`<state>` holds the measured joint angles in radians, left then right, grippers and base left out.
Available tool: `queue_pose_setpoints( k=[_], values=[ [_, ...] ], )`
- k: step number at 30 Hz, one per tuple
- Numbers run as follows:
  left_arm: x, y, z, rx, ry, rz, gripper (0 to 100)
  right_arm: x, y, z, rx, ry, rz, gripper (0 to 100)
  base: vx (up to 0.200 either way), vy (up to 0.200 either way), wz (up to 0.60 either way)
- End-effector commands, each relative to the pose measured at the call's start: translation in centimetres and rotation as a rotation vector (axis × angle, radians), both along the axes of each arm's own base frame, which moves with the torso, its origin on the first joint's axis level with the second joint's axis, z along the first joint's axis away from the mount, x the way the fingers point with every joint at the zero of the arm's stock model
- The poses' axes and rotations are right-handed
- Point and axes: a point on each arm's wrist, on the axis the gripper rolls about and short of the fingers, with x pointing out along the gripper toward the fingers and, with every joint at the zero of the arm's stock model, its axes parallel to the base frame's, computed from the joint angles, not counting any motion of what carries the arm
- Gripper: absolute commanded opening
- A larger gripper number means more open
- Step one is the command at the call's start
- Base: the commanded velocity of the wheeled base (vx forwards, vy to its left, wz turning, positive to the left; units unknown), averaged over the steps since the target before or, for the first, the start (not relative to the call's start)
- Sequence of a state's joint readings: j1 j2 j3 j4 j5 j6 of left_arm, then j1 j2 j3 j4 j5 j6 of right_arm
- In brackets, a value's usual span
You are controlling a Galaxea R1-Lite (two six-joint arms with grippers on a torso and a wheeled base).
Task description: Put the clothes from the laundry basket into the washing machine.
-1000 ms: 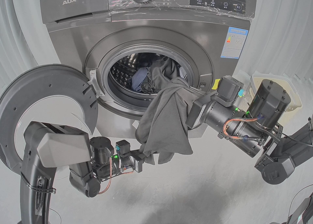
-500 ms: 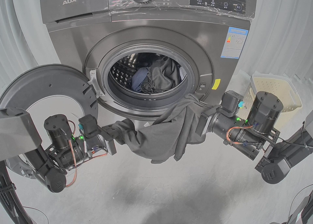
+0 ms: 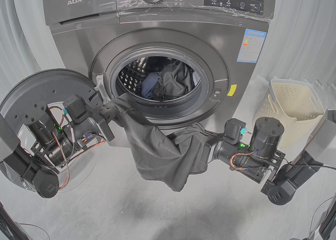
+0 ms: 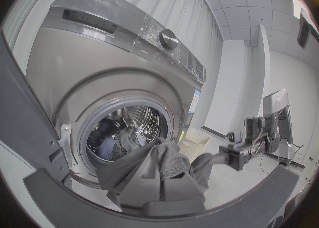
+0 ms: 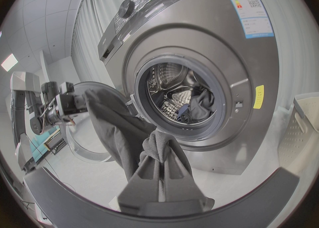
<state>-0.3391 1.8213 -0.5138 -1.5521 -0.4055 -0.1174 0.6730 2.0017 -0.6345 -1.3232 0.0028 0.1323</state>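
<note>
Grey garment (image 3: pixel 157 149), slung between left gripper (image 3: pixel 112 108) and right gripper (image 3: pixel 205 142) with both jaws clamped on its ends, sags before the open washing machine (image 3: pixel 157 34), seemingly spread for feeding inside.

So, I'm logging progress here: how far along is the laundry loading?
Done: a few clothes lie in the washing machine drum. In hand: one dark garment hangs outside the drum between the left gripper and right gripper. Left: getting it inside; the bottom of the laundry basket is hidden, so more may remain.
</note>
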Motion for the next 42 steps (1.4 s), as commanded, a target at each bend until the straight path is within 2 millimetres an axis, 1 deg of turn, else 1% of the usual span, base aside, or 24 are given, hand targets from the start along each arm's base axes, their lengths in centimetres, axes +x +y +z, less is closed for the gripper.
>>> queue_pose_setpoints(
  k=[1, 3, 5, 9, 10, 11, 15, 16, 17, 21, 27, 29, 35, 42],
  values=[
    [0.3, -0.1, 1.4, -0.025, -0.056, 0.010, 0, -0.3, 0.9, -1.5, -0.026, 0.043, 0.025, 100, 0.000, 0.000, 0.00],
    [0.3, -0.1, 1.7, -0.030, -0.065, 0.020, 0, -0.6, 0.9, -1.9, -0.036, 0.064, 0.029, 100, 0.000, 0.000, 0.00],
    [0.4, -0.3, 2.2, -0.045, -0.084, 0.038, 0, -1.7, 0.4, -3.1, -0.074, 0.113, 0.037, 100, 0.000, 0.000, 0.00],
    [0.3, -0.9, 2.6, -0.062, -0.095, 0.046, 0, -3.1, -0.3, -4.5, -0.125, 0.169, 0.052, 100, 0.000, 0.000, 0.00],
    [0.3, -0.9, 2.6, -0.062, -0.095, 0.046, 0, -3.1, -0.3, -4.5, -0.125, 0.169, 0.052, 100, 0.000, 0.000, 0.00],
    [0.3, -1.2, 2.9, -0.071, -0.103, 0.051, 0, -3.8, -0.4, -4.9, -0.143, 0.185, 0.069, 100, 0.000, 0.000, 0.00],
    [0.1, -1.7, 2.8, -0.072, -0.100, 0.041, 0, -3.9, 0.2, -4.6, -0.132, 0.171, 0.086, 100, 0.000, 0.000, 0.00],
    [0.0, -1.8, 2.7, -0.071, -0.099, 0.037, 0, -3.5, 0.9, -4.0, -0.107, 0.144, 0.092, 100, 0.000, 0.000, 0.00],
    [0.0, -1.9, 2.7, -0.069, -0.097, 0.035, 0, -3.3, 1.0, -3.8, -0.098, 0.133, 0.091, 100, 0.000, 0.000, 0.00],
    [-0.2, -2.1, 2.7, -0.069, -0.096, 0.026, 0, -2.7, 1.6, -3.1, -0.073, 0.106, 0.088, 100, 0.000, 0.000, 0.00],
    [-0.8, -3.0, 2.6, -0.060, -0.096, -0.017, 0, -1.7, 2.3, -2.3, -0.035, 0.071, 0.073, 100, 0.000, 0.000, 0.00],
    [-1.3, -3.0, 2.8, -0.063, -0.101, -0.025, 0, -1.4, 2.2, -2.3, -0.031, 0.073, 0.055, 100, 0.000, 0.000, 0.00],
    [-1.4, -2.7, 3.3, -0.071, -0.114, -0.026, 0, -0.5, 1.5, -2.6, -0.036, 0.078, 0.019, 100, 0.000, 0.000, 0.00],
    [-2.1, -2.6, 3.8, -0.071, -0.133, -0.070, 0, 0.3, 1.9, -2.8, -0.033, 0.072, 0.011, 100, 0.000, 0.000, 0.00]
  ],
)
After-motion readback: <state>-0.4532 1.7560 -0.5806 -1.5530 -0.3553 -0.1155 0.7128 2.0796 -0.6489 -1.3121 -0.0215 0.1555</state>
